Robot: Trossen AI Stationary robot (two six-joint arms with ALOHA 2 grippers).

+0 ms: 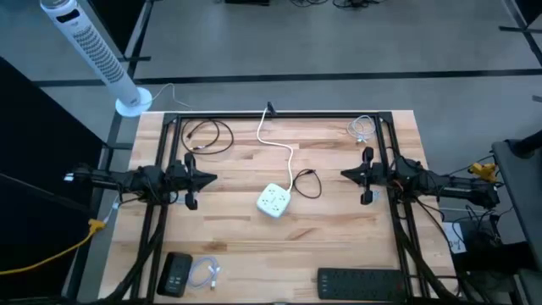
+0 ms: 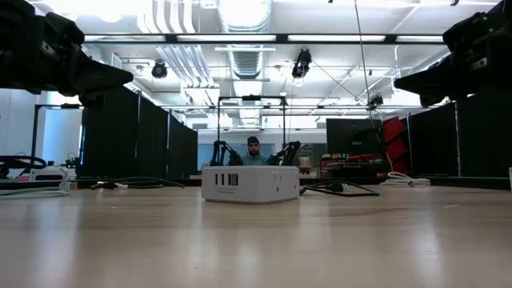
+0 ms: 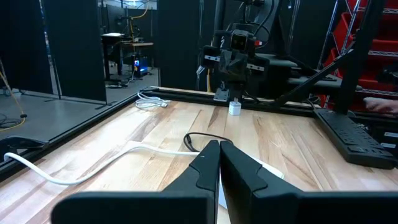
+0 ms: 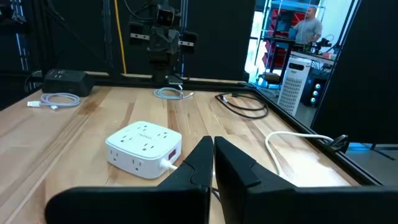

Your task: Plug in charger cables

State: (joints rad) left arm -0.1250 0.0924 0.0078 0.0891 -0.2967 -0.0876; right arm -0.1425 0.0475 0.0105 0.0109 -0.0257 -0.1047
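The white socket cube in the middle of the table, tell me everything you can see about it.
The white socket cube is a squarish, low block with rounded corners, of what looks like glossy white plastic. Its top face carries several outlets, and one side shows a row of small ports; another side has a small red mark. It lies flat on the wooden table, near the centre, between the two arms. A thick white cord leaves it and runs to the far edge. Neither gripper touches it.
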